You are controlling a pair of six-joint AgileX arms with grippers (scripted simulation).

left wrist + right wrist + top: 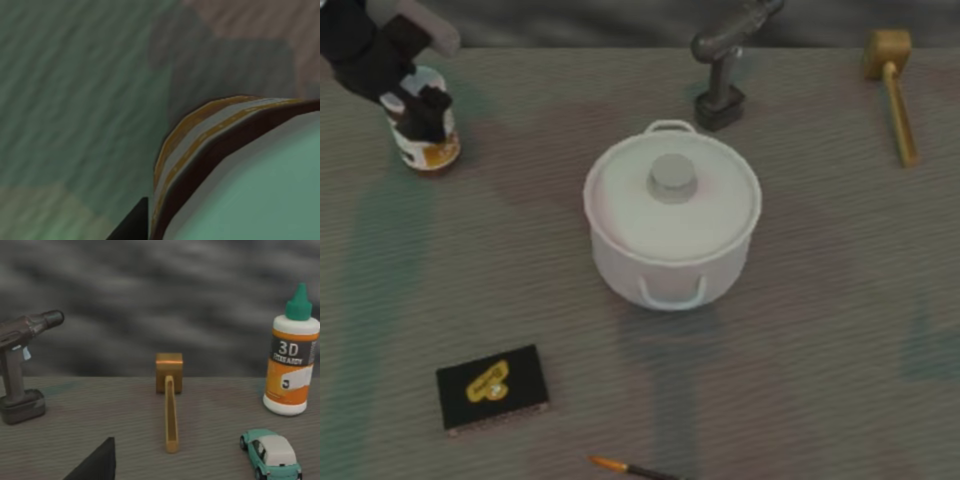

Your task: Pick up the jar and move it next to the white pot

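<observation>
The jar (pixel 428 145), with its pale green lid, dark contents and white-and-orange label, stands upright at the far left of the table. My left gripper (pixel 420 112) comes down over it from above and is shut on the jar. In the left wrist view the jar (pixel 210 130) fills the lower right of the frame, and one dark finger (pixel 134 225) lies against its labelled side. The white pot (pixel 670 215), lidded with a grey knob, sits at the table's middle, well to the right of the jar. My right arm is parked out of the top view. Its wrist view shows only one finger (pixel 97 462).
A grey drill (pixel 720 70) stands behind the pot. A wooden mallet (pixel 892 90) lies at the far right. A black box (pixel 492 388) and a paintbrush (pixel 630 467) lie near the front edge. The right wrist view also shows a glue bottle (pixel 291 360) and a toy car (pixel 272 452).
</observation>
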